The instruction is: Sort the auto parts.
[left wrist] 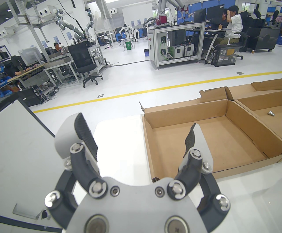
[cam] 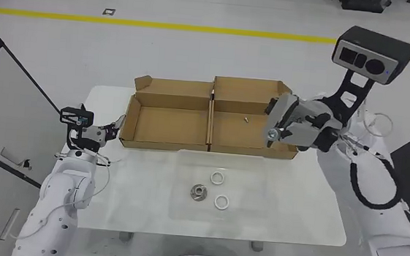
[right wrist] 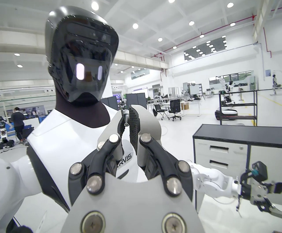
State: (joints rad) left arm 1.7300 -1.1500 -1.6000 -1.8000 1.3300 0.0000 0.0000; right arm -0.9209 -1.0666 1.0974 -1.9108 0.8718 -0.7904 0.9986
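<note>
Two open cardboard boxes stand side by side at the back of the table, the left box (cam: 169,119) (left wrist: 198,141) and the right box (cam: 253,125). A small metal bolt (cam: 245,119) (left wrist: 271,113) lies in the right box. On the table in front lie a metal flanged part (cam: 198,193) and two white rings (cam: 217,178) (cam: 222,201). My right gripper (cam: 270,136) (right wrist: 127,114) hangs over the right box's front right part, turned upward and shut on a small silver screw (right wrist: 126,118). My left gripper (cam: 115,129) (left wrist: 138,132) is open and holds nothing, just left of the left box.
The white table (cam: 293,209) has bare room on both sides of the parts. A clear plastic sheet (cam: 257,202) lies under them. A grey panel (cam: 16,104) stands left of the table. In the right wrist view the other arm's gripper (right wrist: 264,198) is seen far off.
</note>
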